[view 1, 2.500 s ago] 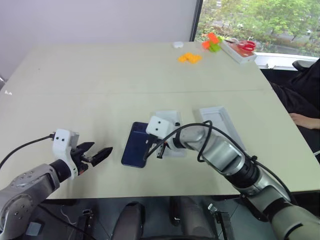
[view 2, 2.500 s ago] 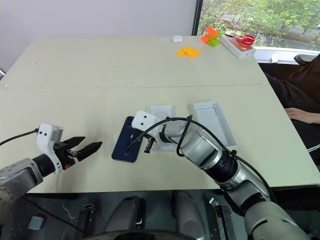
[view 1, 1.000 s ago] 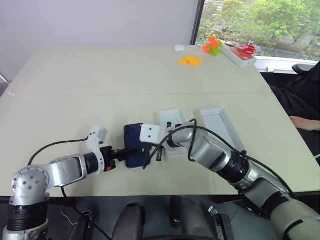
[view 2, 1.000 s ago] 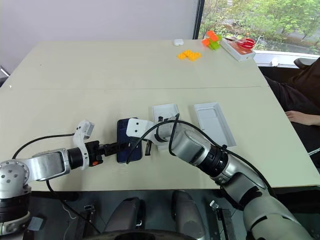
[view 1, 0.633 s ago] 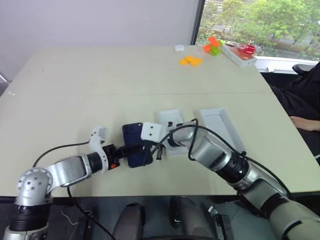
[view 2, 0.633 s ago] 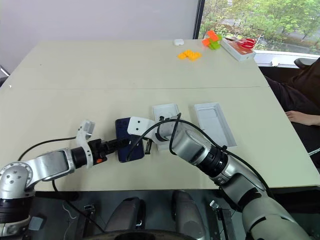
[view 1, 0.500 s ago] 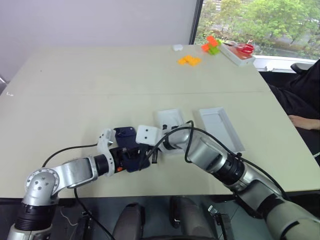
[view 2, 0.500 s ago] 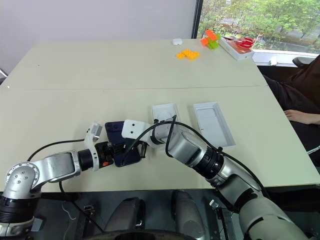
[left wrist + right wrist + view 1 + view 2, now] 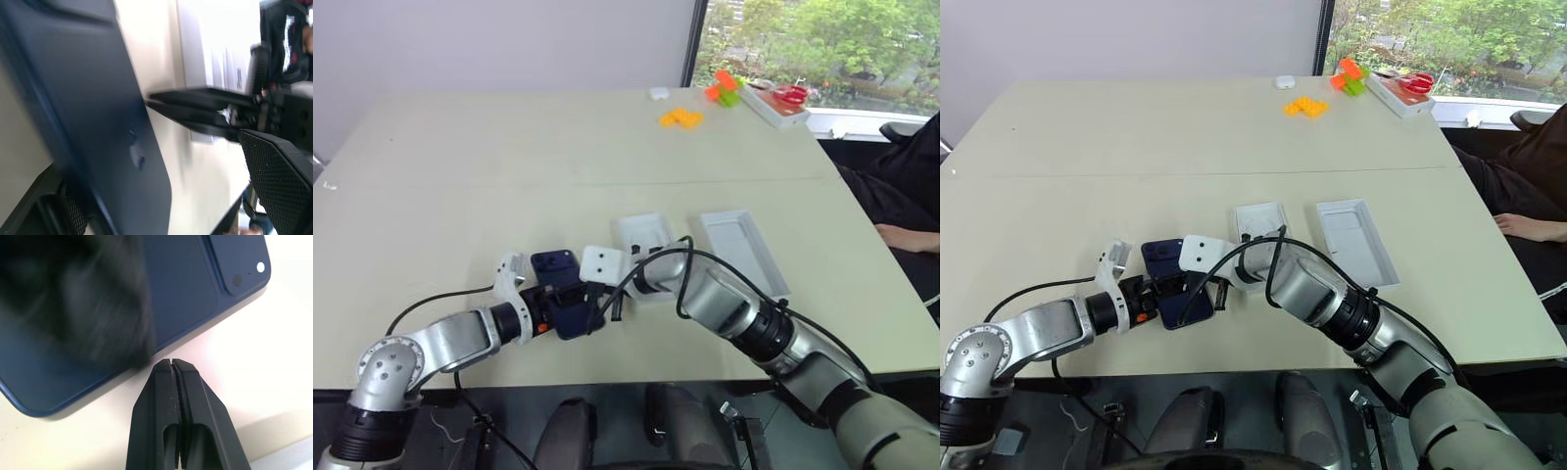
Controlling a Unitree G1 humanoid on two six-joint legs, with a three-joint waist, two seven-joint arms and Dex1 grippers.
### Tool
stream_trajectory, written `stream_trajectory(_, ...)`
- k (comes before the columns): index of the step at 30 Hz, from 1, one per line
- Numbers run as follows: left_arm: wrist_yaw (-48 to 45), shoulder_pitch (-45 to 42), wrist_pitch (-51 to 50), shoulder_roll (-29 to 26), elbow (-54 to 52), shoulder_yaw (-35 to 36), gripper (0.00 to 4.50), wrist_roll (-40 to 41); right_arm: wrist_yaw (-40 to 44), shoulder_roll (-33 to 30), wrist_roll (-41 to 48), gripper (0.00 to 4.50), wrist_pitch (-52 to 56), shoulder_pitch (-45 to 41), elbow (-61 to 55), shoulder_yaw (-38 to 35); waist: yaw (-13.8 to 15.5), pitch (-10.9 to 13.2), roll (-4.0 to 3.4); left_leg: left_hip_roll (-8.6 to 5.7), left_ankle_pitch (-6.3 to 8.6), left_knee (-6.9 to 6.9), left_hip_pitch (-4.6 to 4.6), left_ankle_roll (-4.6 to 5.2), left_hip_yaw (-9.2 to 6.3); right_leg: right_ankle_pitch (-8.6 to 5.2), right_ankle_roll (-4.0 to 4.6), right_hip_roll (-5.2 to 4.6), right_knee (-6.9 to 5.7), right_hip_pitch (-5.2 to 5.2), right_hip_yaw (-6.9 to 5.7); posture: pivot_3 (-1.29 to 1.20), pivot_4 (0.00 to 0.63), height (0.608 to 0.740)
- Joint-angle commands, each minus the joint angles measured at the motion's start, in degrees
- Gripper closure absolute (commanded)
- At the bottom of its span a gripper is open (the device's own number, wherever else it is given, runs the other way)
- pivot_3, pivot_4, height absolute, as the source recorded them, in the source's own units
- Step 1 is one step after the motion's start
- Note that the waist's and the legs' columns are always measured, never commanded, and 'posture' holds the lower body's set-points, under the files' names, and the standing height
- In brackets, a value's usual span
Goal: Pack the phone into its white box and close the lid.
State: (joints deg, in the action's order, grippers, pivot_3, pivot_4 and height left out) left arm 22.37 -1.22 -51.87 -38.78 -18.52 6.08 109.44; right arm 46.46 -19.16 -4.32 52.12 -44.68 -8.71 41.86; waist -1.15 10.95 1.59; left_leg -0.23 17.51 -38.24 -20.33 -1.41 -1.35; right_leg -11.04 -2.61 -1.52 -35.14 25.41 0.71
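**Phone caught between two tools at the near edge of the counter**

I had the left tool (image 9: 1167,291) with its two black fingers apart, one on each face of the phone (image 9: 1175,281). In the left wrist view one textured pad (image 9: 279,181) stood off the navy slab on one side and the other finger showed low behind its near end, so I could not tell whether either pad pressed on it. The right tool (image 9: 172,363) had its fingers pressed together to a single point, holding nothing, and its tip sat just beside the long edge of the phone, on the side toward the white box; contact I could not confirm.

The phone lay near the front edge of the counter (image 9: 509,176), back face up, its camera cluster (image 9: 234,259) at the far corner. From the head cameras it looked tilted, with the far end raised a little, though I would not swear to it.

Just beyond the right tool's white wrist block sat the white box (image 9: 644,235), open and with no phone in it. Near it, further to my right, lay the lid (image 9: 744,250), inner face up and apart from the box. Orange blocks (image 9: 682,117) and a flat tray with red scissors (image 9: 781,98) were at the far end by the window. A person's hand (image 9: 901,237) rested at the right edge.
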Motion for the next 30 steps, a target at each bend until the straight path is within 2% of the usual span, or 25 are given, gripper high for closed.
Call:
stream_trajectory(1, 0.83, 0.89, 1.4, -0.85, -0.45, 1.41, 1.25, -0.02, 0.09, -0.24, -0.08, 4.5, -0.47, -0.75, -2.58, -1.47, 0.02, 0.0, -0.01, 0.0, 0.0, 0.0, 0.0, 0.0, 0.0, 0.0, 0.0, 0.0, 0.0, 0.0, 0.0, 0.0, 0.15, 0.74)
stream_trajectory(5, 0.4, 1.46, 2.85, -0.34, -1.54, 1.85, 3.24, -0.37, -0.02, -0.99, -0.39, 4.5, -0.39, -1.22, -3.38, -1.85, 0.12, 0.03, -0.01, 0.0, 0.0, 0.0, -0.06, 0.0, 0.0, 0.0, 0.0, -0.03, 0.03, 0.03, 0.0, 0.0, 0.15, 0.74)
stream_trajectory(6, 0.18, 1.63, 3.01, -0.43, -1.75, 2.06, 3.85, -0.21, -0.03, -1.23, -0.39, 4.5, -0.27, -1.42, -3.61, -2.11, 0.15, 0.03, -0.01, 0.0, 0.0, 0.0, -0.07, 0.0, 0.0, 0.0, 0.01, -0.04, 0.04, 0.03, 0.0, 0.0, 0.15, 0.74)
stream_trajectory(7, 0.0, 1.8, 3.13, -0.68, -1.87, 2.19, 4.23, -0.07, 0.01, -1.53, -0.31, 4.5, 0.05, -1.71, -4.0, -2.55, 0.19, 0.01, 0.02, 0.01, 0.0, 0.0, -0.08, 0.0, 0.0, 0.01, 0.01, -0.06, 0.06, 0.03, 0.0, 0.0, 0.15, 0.74)
stream_trajectory(11, -0.2, 2.27, 3.84, -0.82, -1.88, 2.32, 4.23, 0.47, 0.13, -2.55, 0.04, 4.5, 0.98, -2.46, -5.3, -3.94, 0.1, 0.04, -0.01, 0.02, 0.0, 0.01, -0.06, 0.0, 0.03, 0.0, 0.01, -0.07, 0.09, 0.02, 0.01, 0.0, 0.15, 0.74)
stream_trajectory(20, -1.65, 1.75, 5.45, 0.47, -2.06, 4.54, 4.23, 3.56, 1.71, -9.2, 0.71, 4.5, 2.66, -3.42, -10.13, -9.14, 0.17, 0.09, -0.01, 0.01, 0.01, 0.02, -0.09, 0.0, 0.01, -0.04, -0.05, -0.03, 0.1, 0.04, -0.02, 0.0, 0.15, 0.74)
stream_trajectory(24, -1.98, -0.97, 5.7, 3.13, -3.11, 5.8, 4.23, 3.56, 3.46, -13.9, 2.46, 4.5, 2.63, -2.93, -12.75, -13.89, 0.38, 0.14, 0.0, 0.0, 0.01, 0.02, -0.16, 0.0, 0.01, -0.04, -0.06, -0.07, 0.16, 0.06, -0.02, 0.0, 0.15, 0.74)
stream_trajectory(30, 4.46, -11.0, 6.34, 10.33, -3.42, -0.55, 4.23, 3.56, 5.67, -21.69, 6.24, 4.5, -2.22, 1.93, -13.19, -24.29, 0.77, 0.15, 0.02, -0.1, 0.01, 0.02, -0.23, 0.0, -0.01, -0.04, -0.08, -0.15, 0.32, -0.01, -0.05, 0.0, 0.15, 0.74)
